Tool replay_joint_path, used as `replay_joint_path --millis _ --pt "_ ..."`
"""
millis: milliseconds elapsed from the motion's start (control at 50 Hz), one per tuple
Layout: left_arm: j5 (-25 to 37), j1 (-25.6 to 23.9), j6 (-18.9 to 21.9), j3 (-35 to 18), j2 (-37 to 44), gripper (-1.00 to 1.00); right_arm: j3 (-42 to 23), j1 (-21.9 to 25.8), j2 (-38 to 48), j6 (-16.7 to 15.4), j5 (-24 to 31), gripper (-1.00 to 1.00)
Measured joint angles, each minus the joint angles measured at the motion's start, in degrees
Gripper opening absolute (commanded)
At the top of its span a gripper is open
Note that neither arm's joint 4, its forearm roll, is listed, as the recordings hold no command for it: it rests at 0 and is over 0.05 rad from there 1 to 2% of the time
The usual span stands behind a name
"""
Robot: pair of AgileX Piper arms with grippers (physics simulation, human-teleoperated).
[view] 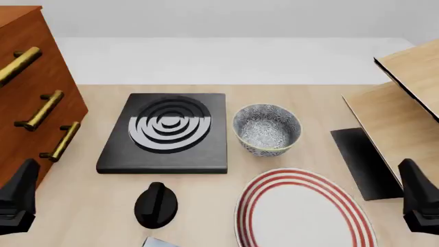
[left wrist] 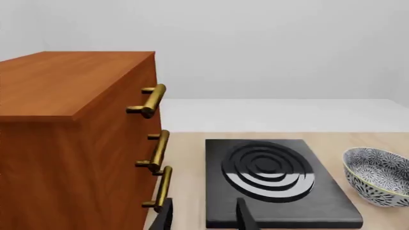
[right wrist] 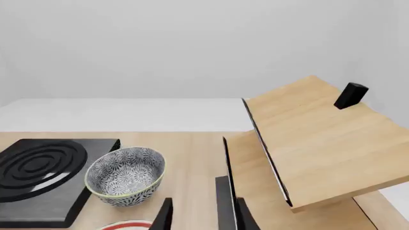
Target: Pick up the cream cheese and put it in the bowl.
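Observation:
The bowl, small, deep, with a blue-grey floral pattern, stands upright mid-table, right of the black burner plate; it also shows in both wrist views. Only a pale grey-blue corner of the cream cheese shows, at the front view's bottom edge just below the black knob. My left gripper hovers at the near left beside the cabinet. In its wrist view the left gripper is open and empty. My right gripper hovers at the near right. Its own view shows the right gripper open and empty too.
A wooden drawer cabinet with brass handles stands at the left. The black burner plate has a black knob in front of it. A red-and-white striped plate lies near the bowl. A tilted wooden rack fills the right.

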Motion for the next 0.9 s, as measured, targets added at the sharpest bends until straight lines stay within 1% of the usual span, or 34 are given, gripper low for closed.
replay_joint_path --millis 100,400,660,740,900 --pt "0.0 0.3 0.2 0.0 0.0 1.00 0.0 -0.2 0.8 -0.8 -0.5 1.00" --pt "-0.5 0.4 -0.1 0.0 0.9 1.00 0.0 0.5 0.5 -2.1 -0.2 1.00" --pt "-0.6 0.1 0.2 0.0 1.1 1.00 0.0 4.4 1.1 -3.8 0.3 1.00" --pt "-0.6 -0.1 0.3 0.0 0.9 1.00 0.0 6.2 4.1 -4.2 -1.6 1.00" --pt "-0.3 -0.6 -0.3 -0.3 0.5 1.00 -0.5 11.5 14.1 -4.1 -7.8 1.00"
